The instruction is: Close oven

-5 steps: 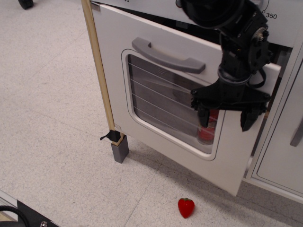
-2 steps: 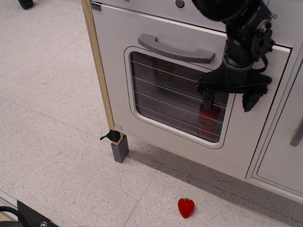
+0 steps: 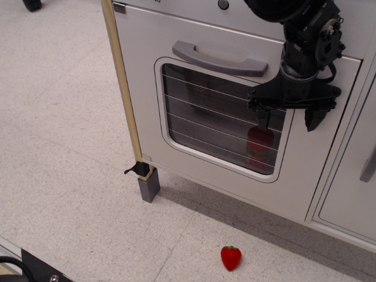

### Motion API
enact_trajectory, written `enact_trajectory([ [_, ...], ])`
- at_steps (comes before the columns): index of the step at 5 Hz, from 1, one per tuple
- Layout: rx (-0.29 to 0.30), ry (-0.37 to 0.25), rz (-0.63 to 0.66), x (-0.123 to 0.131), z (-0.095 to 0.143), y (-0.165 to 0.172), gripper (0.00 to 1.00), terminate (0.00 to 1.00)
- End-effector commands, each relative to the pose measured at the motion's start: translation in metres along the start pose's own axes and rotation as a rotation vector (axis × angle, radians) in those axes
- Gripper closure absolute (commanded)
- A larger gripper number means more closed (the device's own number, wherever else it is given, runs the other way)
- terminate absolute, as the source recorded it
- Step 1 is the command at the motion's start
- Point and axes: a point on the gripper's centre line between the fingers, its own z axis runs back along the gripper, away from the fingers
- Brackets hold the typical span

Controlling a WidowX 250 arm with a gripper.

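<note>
A red toy strawberry [image 3: 231, 258] is lying on the near floor. Beyond it, the oven [image 3: 223, 123] door is sitting flush with the white cabinet front, a red object showing behind its window. At the door's right, the black gripper [image 3: 288, 118] is hanging with fingers spread wide, gripping nothing.

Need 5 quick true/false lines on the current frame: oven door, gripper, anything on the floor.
1. The oven door sits flush with the cabinet front. True.
2. The gripper is clamped on the grey bar handle. False: it is open, fingers spread in front of the door's right side, holding nothing.
3. A red strawberry lies on the floor in front of the oven. True.
4. The oven window is solid white. False: it is see-through with wire lines; something red shows inside.
5. The strawberry is inside the oven. False: it is on the floor.
</note>
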Motion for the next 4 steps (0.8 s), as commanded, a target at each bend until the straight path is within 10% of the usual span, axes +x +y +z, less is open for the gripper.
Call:
enact_trajectory([
  [1,-0.031,-0.042,0.004,0.018,0.021,0.002,0.00,0.00],
  [3,-0.026,-0.022,-0.003,0.006,0.027,0.009,0.00,0.00],
  [4,-0.026,-0.022,-0.003,0.006,0.027,0.009,0.00,1.00],
])
